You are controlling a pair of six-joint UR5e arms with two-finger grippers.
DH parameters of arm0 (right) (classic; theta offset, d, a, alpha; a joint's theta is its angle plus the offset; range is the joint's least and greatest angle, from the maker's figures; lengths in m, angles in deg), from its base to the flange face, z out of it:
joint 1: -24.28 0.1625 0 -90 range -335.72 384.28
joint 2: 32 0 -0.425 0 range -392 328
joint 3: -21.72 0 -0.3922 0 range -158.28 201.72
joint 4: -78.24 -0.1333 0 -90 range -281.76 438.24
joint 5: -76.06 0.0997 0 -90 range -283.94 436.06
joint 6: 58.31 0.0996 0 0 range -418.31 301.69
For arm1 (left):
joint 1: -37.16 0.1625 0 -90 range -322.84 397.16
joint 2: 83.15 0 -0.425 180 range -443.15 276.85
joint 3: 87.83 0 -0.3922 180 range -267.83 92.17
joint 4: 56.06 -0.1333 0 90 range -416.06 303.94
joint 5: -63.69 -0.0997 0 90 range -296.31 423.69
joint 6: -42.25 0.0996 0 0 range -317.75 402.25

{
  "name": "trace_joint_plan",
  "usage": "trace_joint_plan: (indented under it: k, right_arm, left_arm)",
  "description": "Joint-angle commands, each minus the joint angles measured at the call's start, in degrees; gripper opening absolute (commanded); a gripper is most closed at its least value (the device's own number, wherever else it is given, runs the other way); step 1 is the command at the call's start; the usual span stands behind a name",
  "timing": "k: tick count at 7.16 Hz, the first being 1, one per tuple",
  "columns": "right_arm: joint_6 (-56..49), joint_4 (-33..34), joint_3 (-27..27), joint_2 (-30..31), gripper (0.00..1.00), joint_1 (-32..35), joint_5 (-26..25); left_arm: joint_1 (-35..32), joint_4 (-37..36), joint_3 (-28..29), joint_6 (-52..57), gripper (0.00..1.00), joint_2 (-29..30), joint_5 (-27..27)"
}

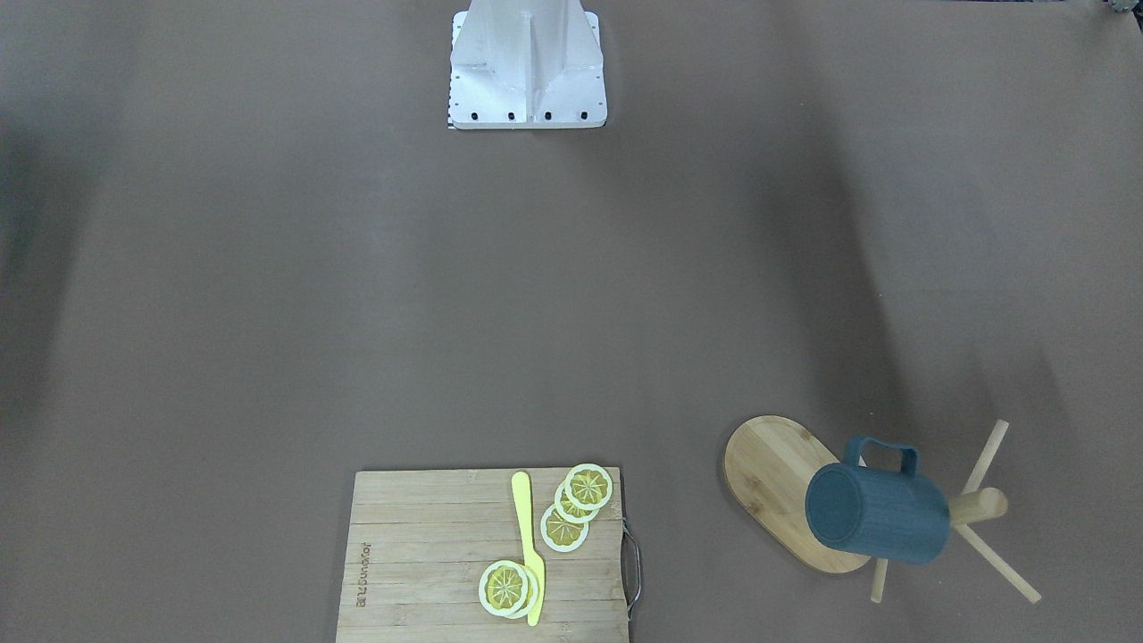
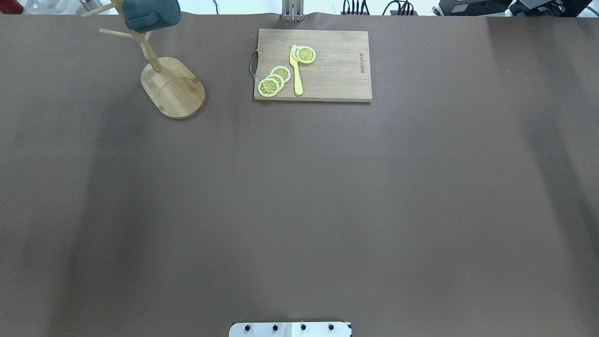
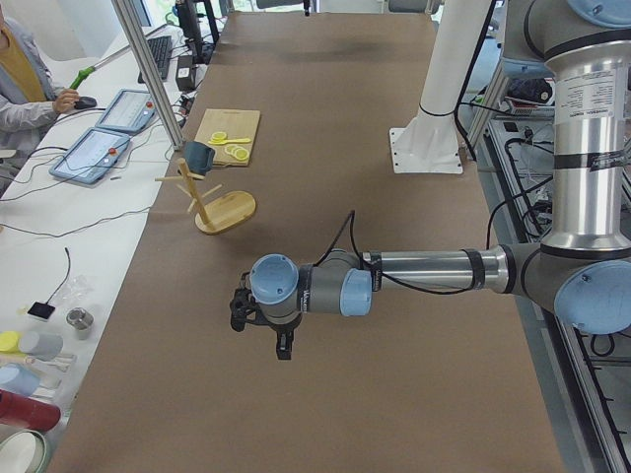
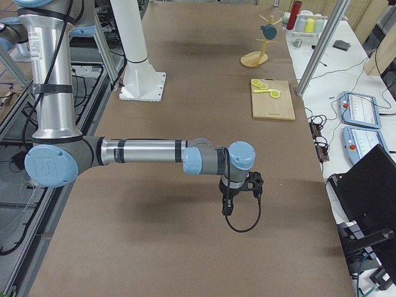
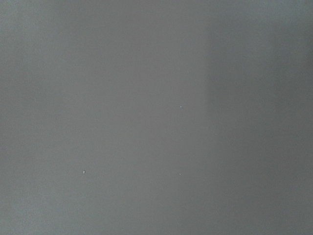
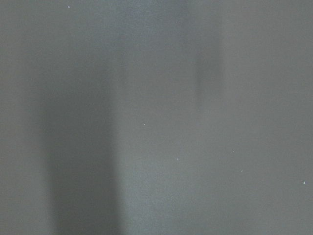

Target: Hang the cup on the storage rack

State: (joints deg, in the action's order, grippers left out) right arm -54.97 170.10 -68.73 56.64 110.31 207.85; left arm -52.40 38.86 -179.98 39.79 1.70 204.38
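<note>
The dark slate-blue cup (image 1: 880,513) hangs on its side on a peg of the bamboo storage rack (image 1: 768,473), above the oval base. It also shows in the overhead view (image 2: 152,14) on the rack (image 2: 175,89) at the far left. Both grippers are far from it. My left gripper (image 3: 240,313) shows only in the exterior left view, high over bare table. My right gripper (image 4: 255,184) shows best in the exterior right view, also over bare table. Both are open. Both wrist views show only table surface.
A slatted cutting board (image 2: 327,65) with lemon slices (image 2: 273,80) and a yellow knife (image 2: 296,70) lies at the far middle of the table. The robot base (image 1: 527,62) stands at the near edge. An operator's table with tablets (image 3: 99,148) runs along the far side.
</note>
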Motion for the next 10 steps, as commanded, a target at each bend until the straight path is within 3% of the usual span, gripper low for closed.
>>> trace_joint_plan:
  k: [1, 10]
  right_arm:
    - [0.0, 0.1, 0.0, 0.0, 1.0, 0.0, 0.2]
    - [-0.1, 0.0, -0.7, 0.4, 1.0, 0.0, 1.8]
  left_arm:
    - [0.0, 0.0, 0.0, 0.0, 0.98, 0.0, 0.0]
    - [-0.3, 0.0, -1.6, 0.0, 0.98, -0.1, 0.0]
